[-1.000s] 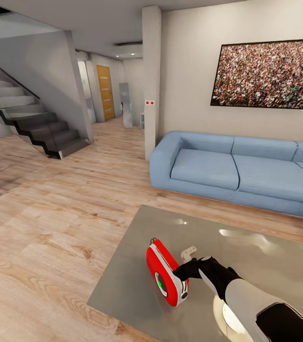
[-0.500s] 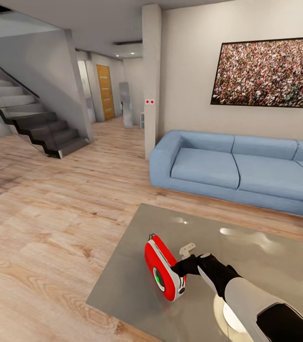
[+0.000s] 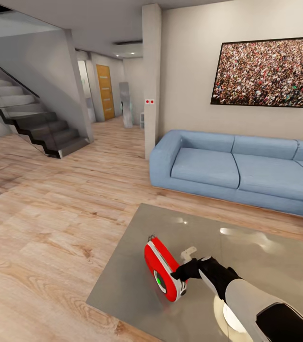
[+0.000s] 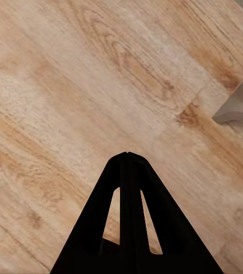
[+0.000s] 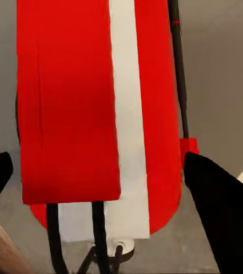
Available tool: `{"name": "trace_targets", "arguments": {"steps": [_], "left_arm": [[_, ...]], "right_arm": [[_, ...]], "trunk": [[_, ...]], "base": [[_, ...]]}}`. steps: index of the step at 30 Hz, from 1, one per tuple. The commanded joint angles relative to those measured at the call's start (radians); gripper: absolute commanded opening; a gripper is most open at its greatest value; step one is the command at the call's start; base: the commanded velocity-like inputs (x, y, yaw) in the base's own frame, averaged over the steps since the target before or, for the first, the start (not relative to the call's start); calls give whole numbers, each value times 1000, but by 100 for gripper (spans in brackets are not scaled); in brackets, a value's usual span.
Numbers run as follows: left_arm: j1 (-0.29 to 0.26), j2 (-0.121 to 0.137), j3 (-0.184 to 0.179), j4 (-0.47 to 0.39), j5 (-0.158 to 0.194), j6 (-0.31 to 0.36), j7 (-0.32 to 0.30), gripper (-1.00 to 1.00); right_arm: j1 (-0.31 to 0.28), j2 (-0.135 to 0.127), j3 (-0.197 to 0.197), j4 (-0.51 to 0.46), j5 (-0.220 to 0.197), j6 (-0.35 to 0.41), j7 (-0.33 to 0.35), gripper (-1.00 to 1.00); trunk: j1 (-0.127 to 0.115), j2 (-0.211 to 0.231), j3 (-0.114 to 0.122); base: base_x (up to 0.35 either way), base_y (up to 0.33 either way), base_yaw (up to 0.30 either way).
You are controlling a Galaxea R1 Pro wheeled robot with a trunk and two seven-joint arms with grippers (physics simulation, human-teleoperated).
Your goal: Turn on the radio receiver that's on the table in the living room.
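Observation:
The red radio receiver point(image 3: 163, 270) with white trim stands tilted on the glossy grey table point(image 3: 265, 266), near its left end, with a round dial on the face toward me. My right gripper point(image 3: 182, 274) reaches in from the lower right, its black fingertips against the radio's right side. In the right wrist view the radio receiver point(image 5: 70, 114) lies close ahead, and the right gripper point(image 5: 98, 165) is open, its fingers point(image 5: 224, 211) spread wide on either side. My left gripper point(image 4: 127, 158) is shut and hangs empty over the wood floor.
A blue sofa point(image 3: 237, 171) runs behind the table under a crowd picture point(image 3: 268, 73). A pillar point(image 3: 151, 80) stands at the sofa's left end, and stairs point(image 3: 37, 123) rise at the far left. Wood floor point(image 3: 52, 228) spreads left of the table. A grey slab corner point(image 4: 241, 105) shows near the left gripper.
The radio has hardly moved on the table, and my right gripper has stayed against its side.

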Motion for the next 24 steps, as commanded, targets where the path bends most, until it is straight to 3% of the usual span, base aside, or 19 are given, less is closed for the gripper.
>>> {"name": "trace_targets", "arguments": {"steps": [1,14,24], "left_arm": [[0,0,0,0,0,0,0,-100],[0,2,1,0,-5,-2,1,-100],[0,4,2,2,-13,-4,2,-100]], "right_arm": [[0,0,0,0,0,0,0,100],[0,0,0,0,0,0,0,100],[0,0,0,0,0,0,0,100]], "trunk": [[0,0,0],[0,0,0],[-38,70,31]], "base": [[0,0,0],[0,0,0],[0,0,0]]}}
